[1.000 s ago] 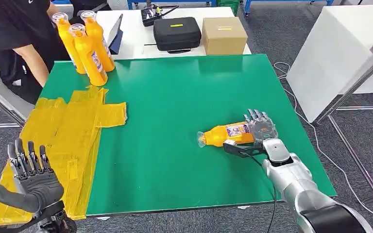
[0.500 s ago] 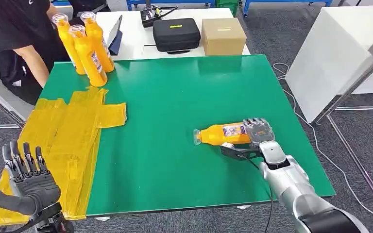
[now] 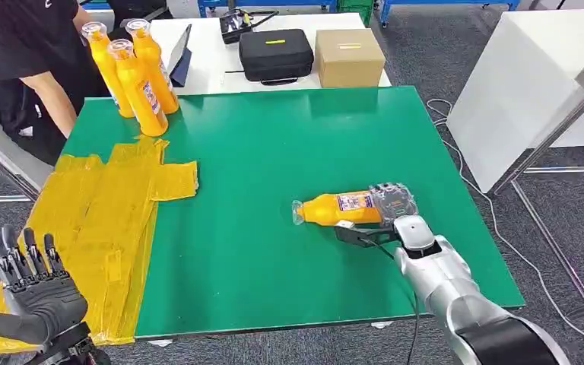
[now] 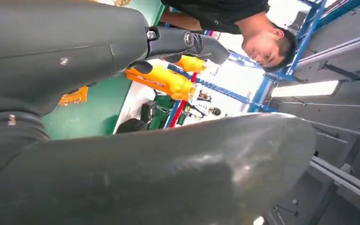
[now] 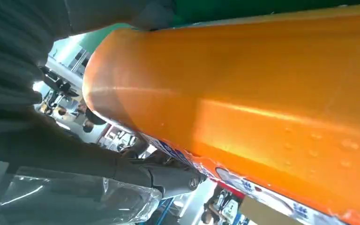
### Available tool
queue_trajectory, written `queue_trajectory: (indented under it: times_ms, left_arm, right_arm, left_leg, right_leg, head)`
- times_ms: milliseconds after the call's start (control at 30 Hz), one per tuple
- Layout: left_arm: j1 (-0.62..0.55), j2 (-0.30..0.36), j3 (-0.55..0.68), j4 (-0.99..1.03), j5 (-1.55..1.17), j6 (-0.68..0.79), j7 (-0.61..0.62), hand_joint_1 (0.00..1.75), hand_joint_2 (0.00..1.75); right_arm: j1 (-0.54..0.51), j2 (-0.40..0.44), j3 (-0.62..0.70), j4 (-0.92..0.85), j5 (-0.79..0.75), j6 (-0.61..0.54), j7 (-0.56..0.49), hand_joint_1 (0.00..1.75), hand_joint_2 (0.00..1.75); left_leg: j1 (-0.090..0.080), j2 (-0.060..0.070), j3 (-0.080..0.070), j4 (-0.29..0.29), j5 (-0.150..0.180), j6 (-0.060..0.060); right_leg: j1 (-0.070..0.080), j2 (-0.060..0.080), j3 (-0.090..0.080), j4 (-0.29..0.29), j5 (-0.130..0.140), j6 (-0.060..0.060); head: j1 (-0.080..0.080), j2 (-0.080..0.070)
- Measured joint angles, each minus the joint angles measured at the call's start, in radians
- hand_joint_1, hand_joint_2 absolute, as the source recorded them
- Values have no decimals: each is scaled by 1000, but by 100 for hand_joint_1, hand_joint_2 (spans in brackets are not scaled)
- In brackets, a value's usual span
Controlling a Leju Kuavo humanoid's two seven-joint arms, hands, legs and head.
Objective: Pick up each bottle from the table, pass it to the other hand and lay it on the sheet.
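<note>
An orange bottle (image 3: 334,208) lies on its side over the green table (image 3: 274,144), its cap pointing left. My right hand (image 3: 386,210) grips its base end, fingers over the top and thumb beneath. Up close in the right wrist view, the orange bottle (image 5: 262,103) sits against my right hand (image 5: 33,93). Three more orange bottles (image 3: 133,72) stand upright at the table's far left corner. The yellow sheet (image 3: 106,205) covers the table's left side. My left hand (image 3: 30,293) is raised off the near left corner, open, fingers spread and holding nothing; the left hand (image 4: 75,61) looms large in its wrist view.
A person in black (image 3: 30,61) stands at the far left beside the standing bottles. Behind the green table, a white table carries a black case (image 3: 276,52), a cardboard box (image 3: 350,55) and a tablet (image 3: 182,52). A white cabinet (image 3: 528,84) stands to the right.
My right hand has carried the bottle a little to the left across the table. My left hand has drifted left at the near corner.
</note>
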Motion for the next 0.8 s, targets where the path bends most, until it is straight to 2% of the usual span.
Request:
queue_trajectory:
  times_ms: [100,133,167,367,433,667,733,767,800]
  left_arm:
    - [-1,0,0,0,0,0,0,0,0]
    - [-2,0,0,0,0,0,0,0,0]
    - [-4,0,0,0,0,0,0,0,0]
    - [-32,-9,0,10,-2,0,4,0,0]
    - [-46,-11,0,16,-4,-1,5,0,0]
    - [-70,-11,0,32,-7,-3,8,0,0]
    - [-81,-11,0,41,-8,-8,8,0,0]
    - [-87,-11,0,47,-8,-10,8,0,0]
    - [-92,-11,-1,53,-7,-13,8,0,0]
  right_arm:
    - [-9,7,0,14,3,0,2,175,175]
    - [-11,9,0,20,4,0,5,155,175]
    - [-13,11,0,26,7,0,9,0,175]
    - [-29,28,-3,65,12,12,28,0,175]
    - [-44,33,-8,78,12,27,31,0,175]
    - [-72,42,-27,107,6,51,26,0,175]
    - [-83,42,-36,119,-2,69,12,0,175]
    - [-88,41,-44,126,-7,77,4,152,175]
    - [-93,40,-50,134,-11,85,-5,175,175]
  left_leg:
    - [0,0,0,0,0,0]
    - [0,0,0,0,0,0]
    - [0,0,0,0,0,0]
    - [0,0,1,0,0,0]
    - [0,-1,2,0,0,0]
    - [0,-1,1,0,0,0]
    - [0,-1,1,0,0,0]
    - [0,-1,2,0,0,0]
    - [0,-1,2,0,0,0]
  right_leg:
    - [0,0,0,0,0,0]
    - [0,0,0,0,0,0]
    - [0,0,0,0,0,0]
    - [0,0,0,0,0,0]
    - [0,0,-8,0,0,0]
    - [-1,0,-4,0,0,0]
    - [-1,-1,-8,0,0,0]
    - [-1,-1,-8,0,-1,0]
    - [-1,-1,-8,0,-1,0]
  head:
    - [0,0]
    - [0,0]
    - [0,0]
    - [0,0]
    - [0,0]
    - [-1,0]
    - [0,0]
    - [0,0]
    - [0,0]
